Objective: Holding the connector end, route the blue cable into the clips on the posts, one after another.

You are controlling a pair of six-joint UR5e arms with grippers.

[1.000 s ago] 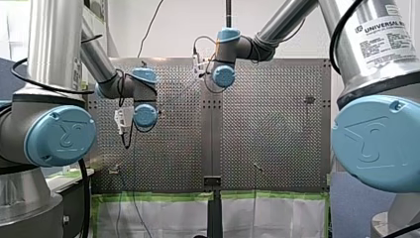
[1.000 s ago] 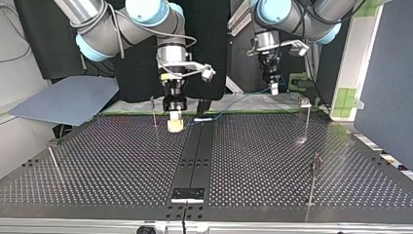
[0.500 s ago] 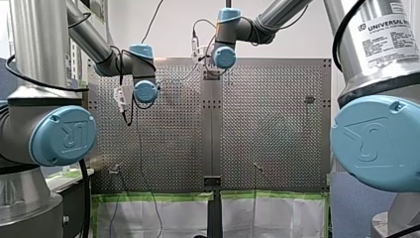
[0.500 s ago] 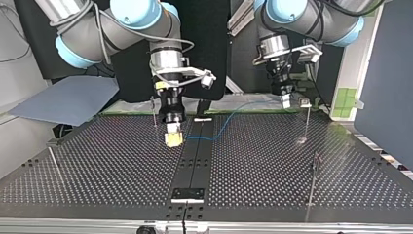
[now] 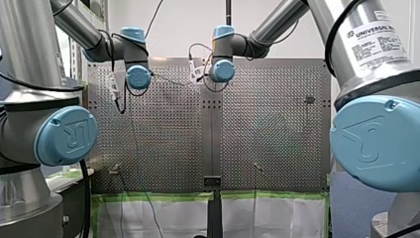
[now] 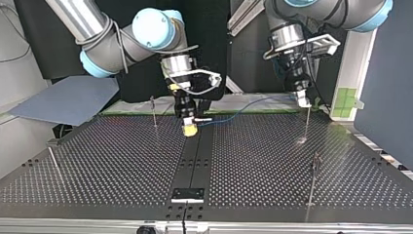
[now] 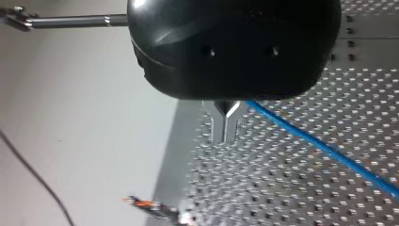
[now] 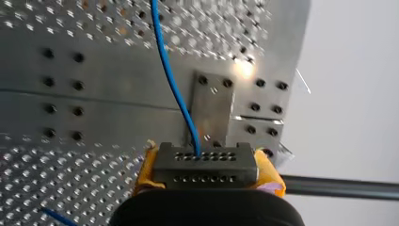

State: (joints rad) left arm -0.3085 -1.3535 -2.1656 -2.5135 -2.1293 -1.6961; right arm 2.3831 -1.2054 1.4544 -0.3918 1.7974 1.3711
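Thin blue cable point(image 8: 181, 104), dark connector point(image 8: 205, 165)

In the top view, four thin posts stood up from the bench point(image 6: 122, 165). The far left post point(image 6: 154, 111) was near my right hand point(image 6: 189, 129), and the left-edge post point(image 6: 53, 161) was well apart. The far right post point(image 6: 308, 122) was just under my left hand point(image 6: 304, 101). The near right post point(image 6: 314, 178) stood closer to the front. The blue cable point(image 6: 234, 113) ran from the connector point(image 8: 205, 165) clamped in my right hand to my closed left hand, barring the far edge. The wide middle between the posts was free.
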